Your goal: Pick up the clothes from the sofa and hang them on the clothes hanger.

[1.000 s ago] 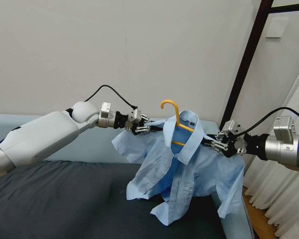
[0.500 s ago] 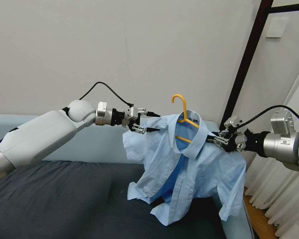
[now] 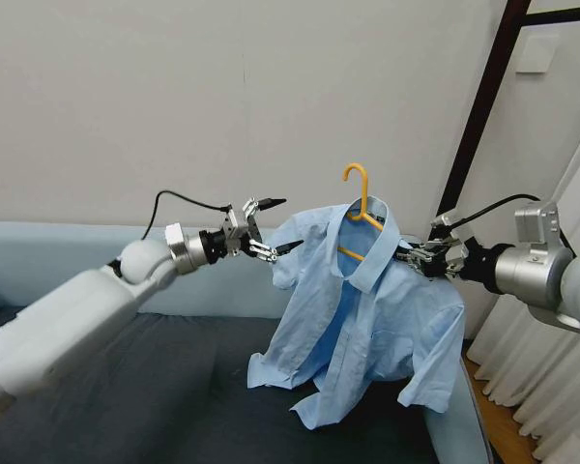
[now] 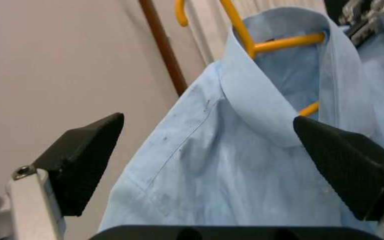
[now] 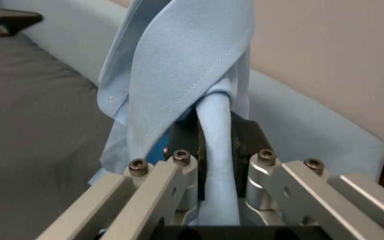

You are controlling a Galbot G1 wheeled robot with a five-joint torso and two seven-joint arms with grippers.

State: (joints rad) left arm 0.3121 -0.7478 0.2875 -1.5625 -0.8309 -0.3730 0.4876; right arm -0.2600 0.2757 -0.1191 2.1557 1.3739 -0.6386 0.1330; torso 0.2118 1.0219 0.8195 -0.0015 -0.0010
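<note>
Most of the job looks done to us: the light blue shirt (image 3: 367, 309) sits on the yellow hanger (image 3: 360, 188), with its collar wrapped round the base of the hook and both shoulders spread over the hanger's arms. It is held up in the air in front of the wall, above the far end of the sofa (image 3: 97, 387). Only the lower hem sags, and it seems to brush the dark seat cushion, though we cannot tell whether it truly rests there. The right hand (image 3: 427, 259) carries the load. Its arm reaches in from the right with the forearm roughly level, and its fingers are clamped tight on a fold of cloth at the shirt's shoulder. In the right wrist view the fabric is bunched and squeezed between them; whether the hanger's end is caught in the pinch as well is hidden. The left hand (image 3: 278, 225) is stretched out from the left at about the same height. Its fingers (image 4: 85, 160) are spread wide and hold nothing, with the tips just beside the other shoulder but apart from it. What is left, as we judge it, is to lift the hem clear and find the hook a place to hang. A dark post (image 3: 478, 106) stands behind the right arm, and a dark rail runs right from its upper part.
</note>
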